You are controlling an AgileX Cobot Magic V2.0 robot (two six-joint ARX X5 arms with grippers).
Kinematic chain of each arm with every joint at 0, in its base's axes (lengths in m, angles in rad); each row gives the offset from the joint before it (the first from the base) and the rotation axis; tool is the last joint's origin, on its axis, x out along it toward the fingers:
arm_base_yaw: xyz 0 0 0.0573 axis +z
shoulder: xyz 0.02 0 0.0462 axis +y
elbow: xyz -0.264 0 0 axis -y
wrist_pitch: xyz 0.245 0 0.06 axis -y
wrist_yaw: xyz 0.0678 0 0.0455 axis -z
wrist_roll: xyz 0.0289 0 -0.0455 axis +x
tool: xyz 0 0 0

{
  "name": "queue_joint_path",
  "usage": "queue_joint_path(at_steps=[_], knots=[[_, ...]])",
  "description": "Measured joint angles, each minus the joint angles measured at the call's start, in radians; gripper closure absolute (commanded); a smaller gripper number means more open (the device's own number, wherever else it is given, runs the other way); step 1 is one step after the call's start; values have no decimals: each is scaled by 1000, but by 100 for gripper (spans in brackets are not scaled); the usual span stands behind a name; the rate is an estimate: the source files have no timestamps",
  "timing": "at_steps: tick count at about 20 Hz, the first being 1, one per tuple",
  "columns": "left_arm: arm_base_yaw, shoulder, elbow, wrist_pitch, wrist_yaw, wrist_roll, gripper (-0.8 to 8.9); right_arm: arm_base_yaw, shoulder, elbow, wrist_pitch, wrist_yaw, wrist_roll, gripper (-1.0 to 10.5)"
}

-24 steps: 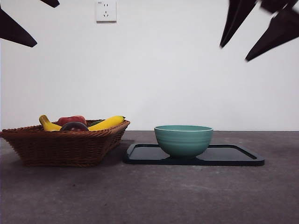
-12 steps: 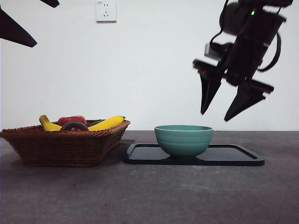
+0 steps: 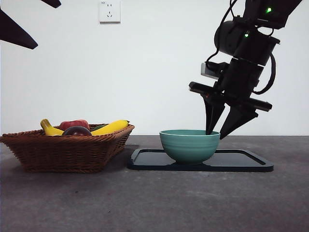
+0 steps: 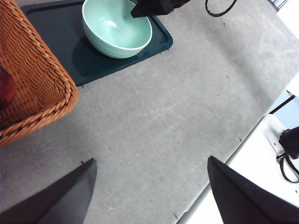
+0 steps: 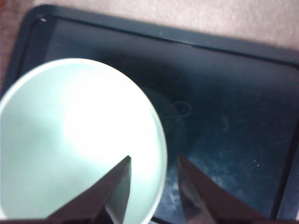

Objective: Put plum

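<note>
The plum (image 3: 76,130) lies dark and round in the wicker basket (image 3: 67,151) at the left, between a banana (image 3: 111,127) and a red fruit (image 3: 75,123). No gripper is near it. My right gripper (image 3: 215,135) has come down at the right side of the teal bowl (image 3: 189,144). In the right wrist view it (image 5: 153,157) stands open with one jaw inside and one outside the bowl's rim (image 5: 161,140), holding nothing. My left gripper (image 4: 150,159) is open and empty, high above the table's front, showing as black tips (image 3: 17,31) at the top left.
The bowl stands on the left part of a black tray (image 3: 241,162), whose right part is bare. The basket (image 4: 32,70) sits just left of the tray (image 4: 161,39). The table's edge (image 4: 243,140) runs near the left gripper.
The right arm has dropped from the top right corner down and left to the bowl's right rim. The left arm, basket and fruit have not moved.
</note>
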Motion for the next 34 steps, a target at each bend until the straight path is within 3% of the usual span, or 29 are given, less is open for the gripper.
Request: queue_joint_path(at_steps=[3, 10, 14, 23, 30, 34], knots=[[0, 0, 0, 0, 0, 0, 439, 0, 8, 0, 5, 3, 0, 941], [0, 0, 0, -3, 0, 0, 439, 0, -10, 0, 19, 14, -1, 941], [0, 0, 0, -3, 0, 0, 439, 0, -152, 0, 7, 29, -9, 941], [0, 0, 0, -3, 0, 0, 439, 61, -475, -3, -266, 26, -68, 941], [0, 0, 0, -3, 0, 0, 439, 173, -610, -234, -227, 29, -71, 941], [0, 0, 0, -3, 0, 0, 439, 221, -610, -369, -101, 33, -51, 941]])
